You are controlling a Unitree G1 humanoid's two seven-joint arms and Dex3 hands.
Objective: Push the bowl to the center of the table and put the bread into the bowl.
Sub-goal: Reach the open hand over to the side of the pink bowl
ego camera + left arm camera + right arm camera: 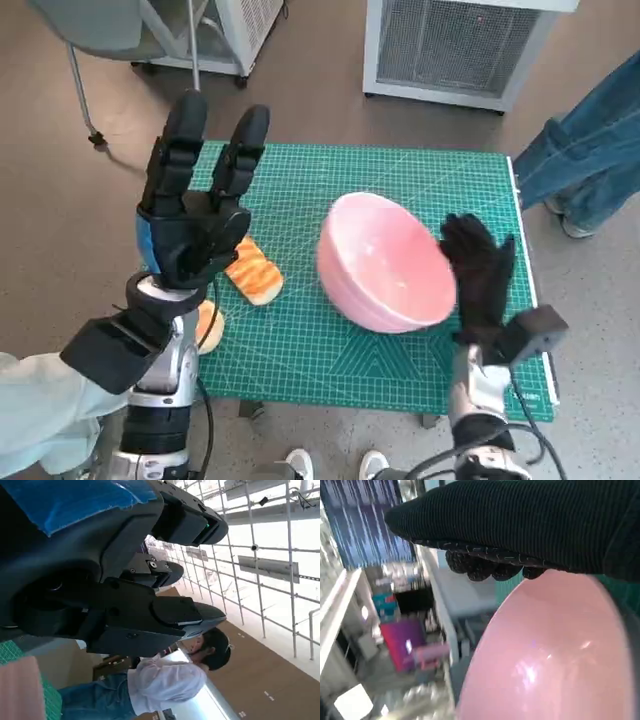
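Two hands are reaching up over a small worktop [300,350] covered by a green cutting mat [400,170]. A pink bowl [385,262] is sitting on the mat to the right of its middle, tipping over so its opening is facing right and away from the robot. The right hand [478,272], in a black knitted glove, is pressing flat against the bowl's right rim, its fingers [462,232] lying straight and grasping nothing. In the right wrist view the gloved fingers are touching the bowl's edge, and the shiny pink inside is filling the lower half of the picture.

The left hand [197,205], black with blue tape on its back, is hanging above the mat's left side, fingers spread wide and pointing away from the robot, holding nothing. A slice of toasted bread [254,272] is lying on the mat just beside that hand, well apart from the bowl. A second orange piece [209,326] is peeking out from behind the left forearm near the mat's front edge; what it is cannot be told.

A person in blue jeans [590,150] is standing at the worktop's far right corner.
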